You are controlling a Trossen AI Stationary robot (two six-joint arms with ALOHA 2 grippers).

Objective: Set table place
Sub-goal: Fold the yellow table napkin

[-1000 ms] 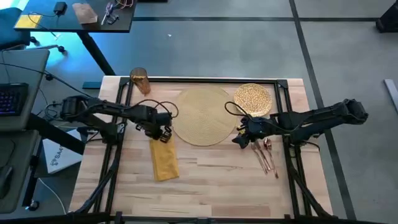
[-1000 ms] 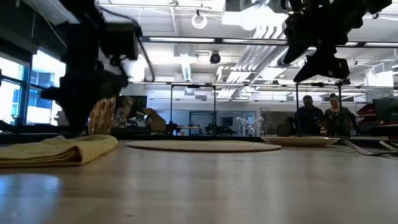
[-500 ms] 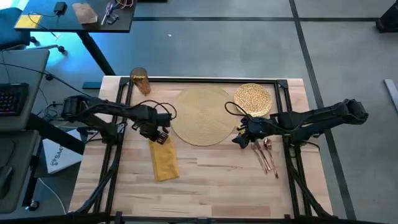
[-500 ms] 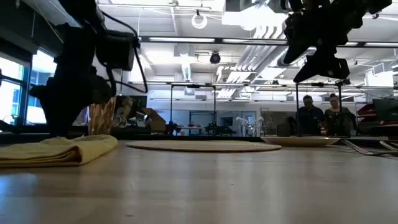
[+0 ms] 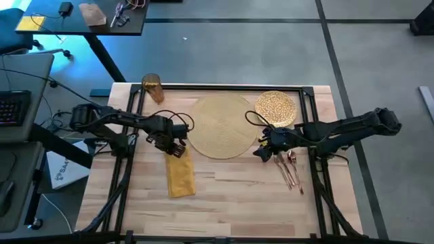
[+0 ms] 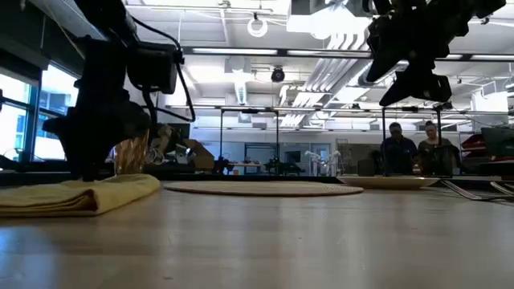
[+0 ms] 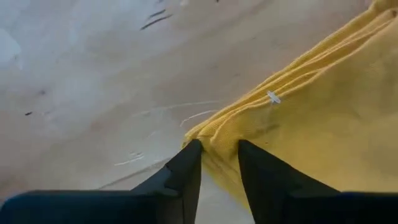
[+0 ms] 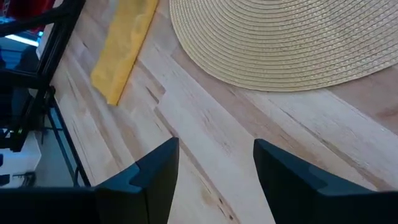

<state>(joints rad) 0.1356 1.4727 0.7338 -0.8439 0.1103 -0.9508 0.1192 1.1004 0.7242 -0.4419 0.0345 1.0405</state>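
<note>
The yellow folded napkin [image 5: 180, 173] lies flat on the wooden table [image 5: 230, 203], left of the round woven placemat [image 5: 220, 125]. My left gripper [image 5: 175, 146] is down at the napkin's far end and shut on it. My right gripper [image 5: 262, 152] hangs open above the table by the placemat's right edge, nothing between its fingers [image 8: 155, 168]. The speckled plate [image 5: 275, 107] rests at the far right and the amber cup [image 5: 153, 88] stands at the far left. The copper cutlery [image 5: 292, 169] lies right of the placemat. My left gripper pinches the napkin's far corner [image 7: 219, 140] between its two fingers, at a folded edge where several layers show. The fingers come from above, pointing down. The rest of the napkin [image 6: 72, 195] lies on the table.
A black rail frame [image 5: 217, 88] runs around the tabletop. Bare wood spreads along the near side of the table. Beyond the table the low view shows two people [image 6: 414, 148] in the room.
My left gripper has gone down and a little toward the table's left edge, onto the napkin's far end. The napkin's far end has shifted shape slightly; the rest stays flat.
</note>
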